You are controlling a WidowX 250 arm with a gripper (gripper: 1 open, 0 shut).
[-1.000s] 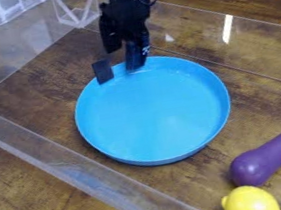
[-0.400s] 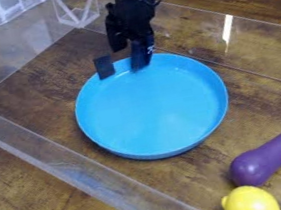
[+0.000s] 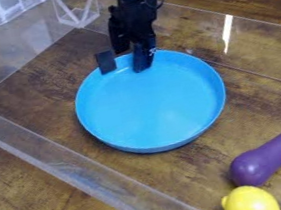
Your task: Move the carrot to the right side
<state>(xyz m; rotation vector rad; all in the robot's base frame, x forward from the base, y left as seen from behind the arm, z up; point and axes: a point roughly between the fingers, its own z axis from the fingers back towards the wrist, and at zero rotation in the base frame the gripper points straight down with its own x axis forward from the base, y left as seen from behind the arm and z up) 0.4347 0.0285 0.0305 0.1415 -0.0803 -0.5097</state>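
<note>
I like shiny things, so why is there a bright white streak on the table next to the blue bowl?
In the camera view, that white streak is glare: light bouncing off the glossy wooden table. The clear plastic walls catch pale reflections too. The blue bowl looks evenly lit, with only a soft shadow inside its rim. The whole picture is small and a little fuzzy, so fine details are hard to see.

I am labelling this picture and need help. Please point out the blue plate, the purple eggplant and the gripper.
blue plate (image 3: 108, 133): camera view, on its near left rim.
purple eggplant (image 3: 262, 163): camera view, middle of its body.
gripper (image 3: 124, 61): camera view, midway between its open fingertips, at the plate's far rim.
</note>
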